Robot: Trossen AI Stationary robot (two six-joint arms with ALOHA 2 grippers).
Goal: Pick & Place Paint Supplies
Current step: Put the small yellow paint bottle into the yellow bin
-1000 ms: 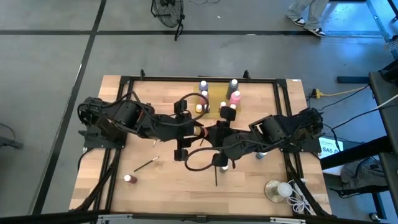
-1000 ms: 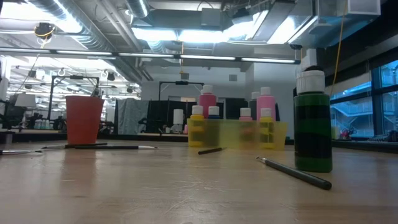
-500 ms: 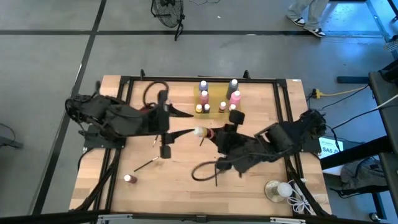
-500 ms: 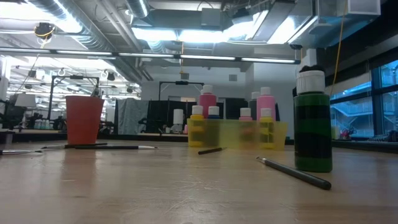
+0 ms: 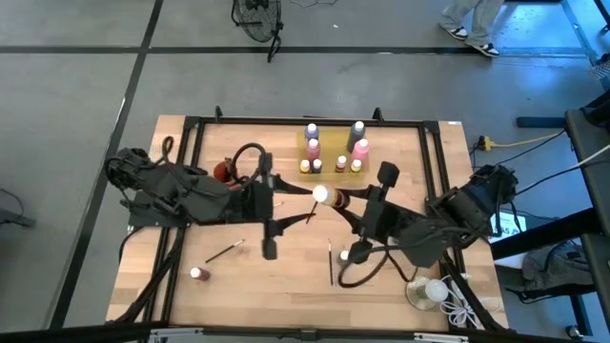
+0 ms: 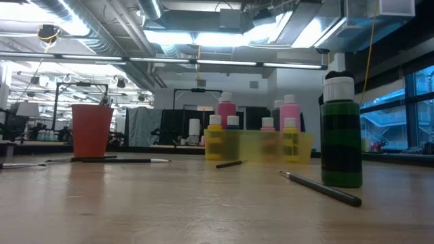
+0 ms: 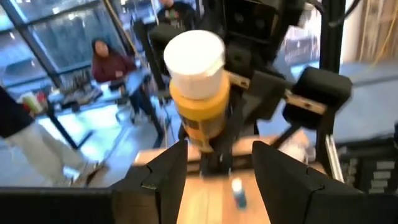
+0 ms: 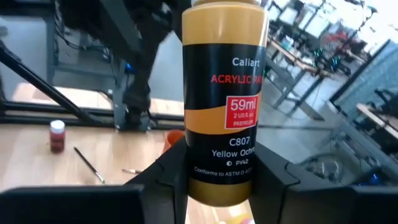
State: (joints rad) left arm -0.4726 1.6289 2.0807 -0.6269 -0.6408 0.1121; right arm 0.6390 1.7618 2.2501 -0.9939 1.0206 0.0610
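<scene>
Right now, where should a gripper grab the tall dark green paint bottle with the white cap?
Probably the dark green bottle by its straight round body below the cap, approached level from the side: it stands upright, and the cap is narrower than the body.

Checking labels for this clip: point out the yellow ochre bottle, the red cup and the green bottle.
yellow ochre bottle point(image 8: 225, 106), right wrist view, on its label.
red cup point(image 6: 91, 130), low view, on its side wall.
green bottle point(image 6: 340, 144), low view, on its body.

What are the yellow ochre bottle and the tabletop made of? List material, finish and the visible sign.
Yellow ochre bottle: likely plastic, smooth; glossy printed label, matte white cap. It sits between the right end effector fingers.
Tabletop: looks like wood, pale with a slight sheen; plank seams and grain show.
</scene>
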